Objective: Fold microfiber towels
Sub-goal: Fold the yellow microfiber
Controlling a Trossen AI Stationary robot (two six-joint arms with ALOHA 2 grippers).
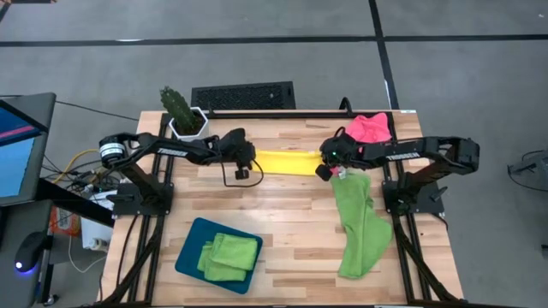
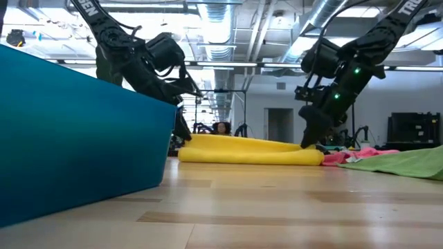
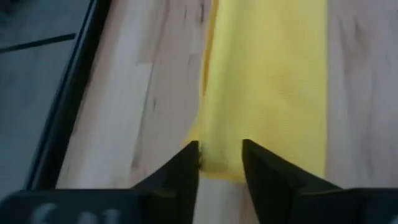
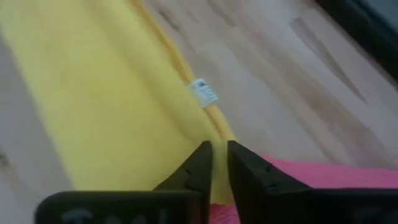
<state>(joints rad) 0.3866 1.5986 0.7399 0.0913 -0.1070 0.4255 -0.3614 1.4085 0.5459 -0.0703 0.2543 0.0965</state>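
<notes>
Overhead looking straight down, table-level looking across, both wrists close above the shared yellow towel (image 1: 287, 162)

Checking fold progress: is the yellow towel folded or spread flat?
Folded: the yellow towel lies as a narrow doubled strip on the table, with a rounded fold edge in the low view.

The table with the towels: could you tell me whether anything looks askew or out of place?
The loose green towel lies crumpled, running slantwise toward the table's right front edge, and the pink towel sits bunched at the back corner.
</notes>
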